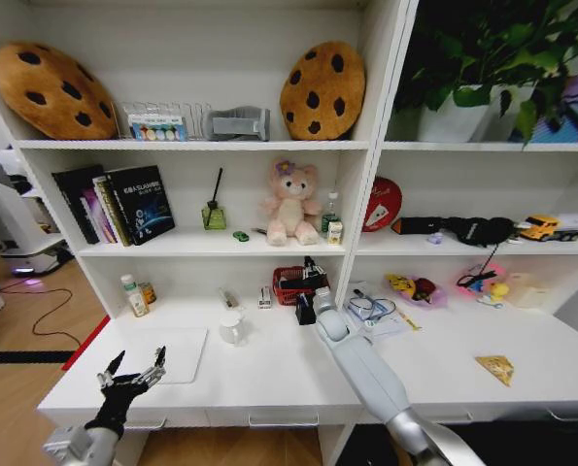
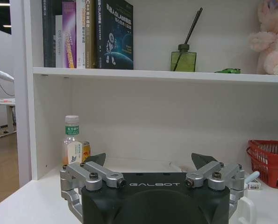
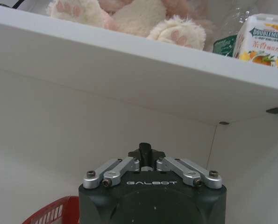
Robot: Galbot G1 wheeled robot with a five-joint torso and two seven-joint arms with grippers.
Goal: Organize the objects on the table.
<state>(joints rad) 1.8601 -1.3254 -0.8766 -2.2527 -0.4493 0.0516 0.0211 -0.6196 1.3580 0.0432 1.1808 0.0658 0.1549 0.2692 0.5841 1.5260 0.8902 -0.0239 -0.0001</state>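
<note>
My right gripper is shut and raised just under the middle shelf, above a red basket at the back of the table. In the right wrist view its fingertips are closed on a black object, which shows between them. My left gripper hangs open over the table's front left corner, near a slim white board; it faces the back wall. A tiny green toy car sits on the middle shelf; it shows as a green sliver on the shelf edge.
A white mug stands mid-table. A bottle stands back left. A pink plush bear and a Doublemint box sit on the shelf above the right gripper. Loose toys lie right of the divider.
</note>
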